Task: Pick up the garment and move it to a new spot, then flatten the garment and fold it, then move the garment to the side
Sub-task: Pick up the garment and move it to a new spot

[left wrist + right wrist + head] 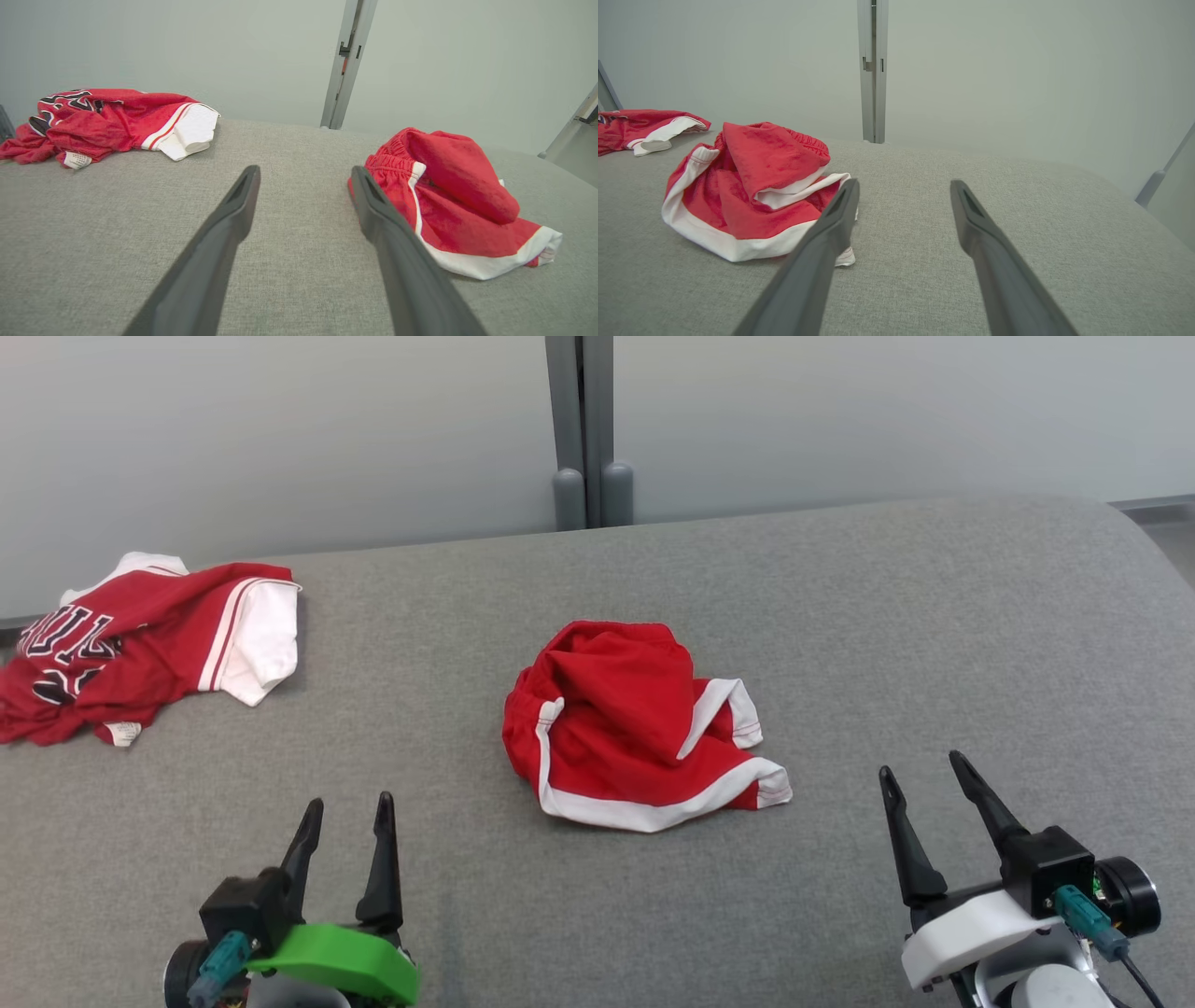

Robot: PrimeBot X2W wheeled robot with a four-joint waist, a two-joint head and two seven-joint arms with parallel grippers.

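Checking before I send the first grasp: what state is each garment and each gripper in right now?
red shorts: crumpled in a heap, lying loose, not flattened or folded.
red jersey: bunched up at the far left, not held.
left gripper: open, empty, apart from the shorts.
right gripper: open, empty, apart from the shorts.
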